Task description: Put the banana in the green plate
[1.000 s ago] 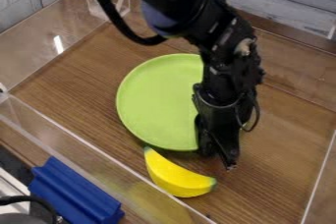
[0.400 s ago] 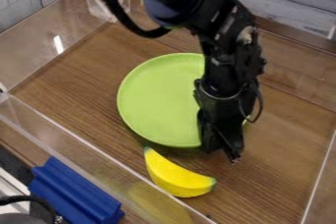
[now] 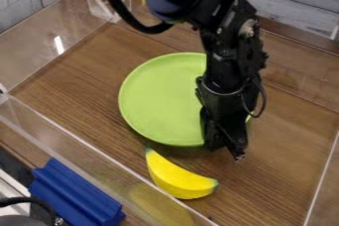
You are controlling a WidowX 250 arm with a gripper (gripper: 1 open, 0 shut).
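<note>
Nearest the camera, a blue block (image 3: 69, 198) sits outside the clear wall (image 3: 79, 161) of the bin. Just past it, the banana (image 3: 179, 176) lies on the wooden floor (image 3: 79, 81), outside the green plate (image 3: 162, 99) and just beside its near rim; whether it touches the rim is hard to tell. It looks light, rigid and glossy, so it would probably slip under a loose pinch and roll on its curve. The best hold seems to be across its thick middle, squeezing its two sides. Behind the banana the gripper (image 3: 233, 152) points straight down, its tip low beside the plate's near right edge and close to the banana's far end. Its fingers are pressed together with nothing between them. The plate itself is bare. The dark arm (image 3: 199, 2) rises behind it.
</note>
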